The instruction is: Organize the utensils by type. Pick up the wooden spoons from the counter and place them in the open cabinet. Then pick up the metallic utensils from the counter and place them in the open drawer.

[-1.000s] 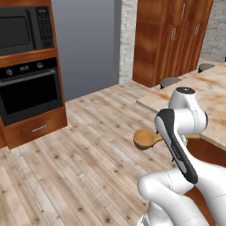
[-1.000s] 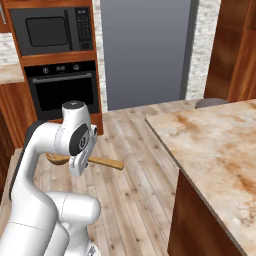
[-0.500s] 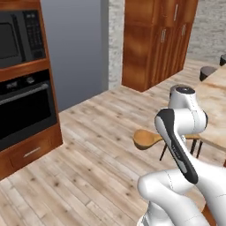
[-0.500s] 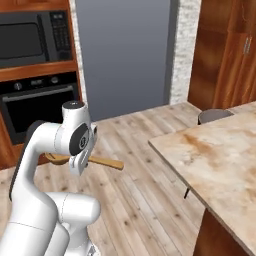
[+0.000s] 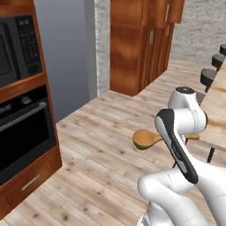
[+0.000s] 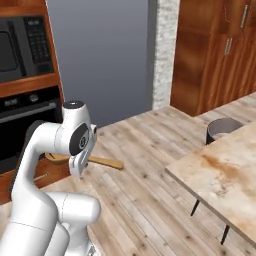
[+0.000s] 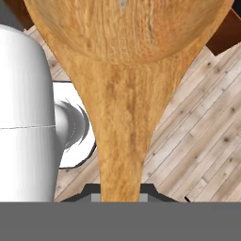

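The light-brown wooden spoon with a round bowl [image 5: 147, 139] hangs in mid-air over the pale plank floor [image 5: 97, 150], well clear of all furniture. In the left base view its bowl projects toward 9 o'clock from behind the white arm; in the right base view its tapering handle [image 6: 102, 162] points toward 3 o'clock past the arm's wrist.

Open room: a broad stretch of bare floor runs from the robot toward the grey flat wall panel [image 6: 100, 55] at 12 o'clock. The nearest edges are the straight corner of the beige stone counter with rusty marbling [image 6: 220, 175] at 4 o'clock in the right base view, and the reddish-brown wood oven housing [image 5: 26, 84] at 9 o'clock in the left base view. A round dark stool seat [image 6: 222, 129] sits just beside the counter's far edge.

The spoon's wood shows fine lengthwise grain, the bowl smooth and shallow [image 7: 127, 28], the neck narrowing steadily toward the gripper [image 7: 120, 190]. The jaws stand narrow, clamped on the spoon's neck at 6 o'clock in the hand view.

Tall reddish-brown wood cabinets with silver bar handles [image 5: 141, 44] stand at 1 o'clock, doors flat and glossy. A black built-in oven with a bar handle [image 5: 22, 132] occupies the housing below a black microwave [image 5: 17, 50].
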You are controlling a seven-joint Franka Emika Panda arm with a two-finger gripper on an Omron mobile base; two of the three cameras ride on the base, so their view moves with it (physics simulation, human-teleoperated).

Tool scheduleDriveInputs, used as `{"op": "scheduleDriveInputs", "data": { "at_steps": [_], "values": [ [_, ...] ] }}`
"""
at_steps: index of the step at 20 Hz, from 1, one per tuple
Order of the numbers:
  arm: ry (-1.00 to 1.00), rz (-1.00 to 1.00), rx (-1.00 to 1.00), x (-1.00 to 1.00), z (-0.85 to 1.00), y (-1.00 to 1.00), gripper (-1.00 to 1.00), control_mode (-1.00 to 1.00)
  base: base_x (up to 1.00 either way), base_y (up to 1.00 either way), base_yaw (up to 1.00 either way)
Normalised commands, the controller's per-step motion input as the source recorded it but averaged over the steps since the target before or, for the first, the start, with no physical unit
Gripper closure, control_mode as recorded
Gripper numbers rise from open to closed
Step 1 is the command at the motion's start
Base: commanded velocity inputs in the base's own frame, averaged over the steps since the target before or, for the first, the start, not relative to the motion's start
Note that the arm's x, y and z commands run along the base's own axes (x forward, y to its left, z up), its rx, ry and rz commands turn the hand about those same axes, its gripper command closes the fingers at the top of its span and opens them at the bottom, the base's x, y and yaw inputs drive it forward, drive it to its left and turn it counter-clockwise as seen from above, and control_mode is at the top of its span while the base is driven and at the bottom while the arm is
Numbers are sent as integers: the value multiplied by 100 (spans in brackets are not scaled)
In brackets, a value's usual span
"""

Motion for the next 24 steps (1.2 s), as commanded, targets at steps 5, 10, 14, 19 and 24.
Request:
{"op": "scheduleDriveInputs", "data": {
  "at_steps": [5, 10, 14, 19, 24],
  "values": [
    [0, 0, 0, 0, 0, 0, 100, 100, 89, 53, -38],
    [0, 0, 0, 0, 0, 0, 100, 100, 80, 48, -53],
    [0, 0, 0, 0, 0, 0, 100, 100, 74, 44, -59],
    [0, 0, 0, 0, 0, 0, 100, 100, 70, 36, -62],
    [0, 0, 0, 0, 0, 0, 100, 100, 74, 39, -59]
  ]
}}
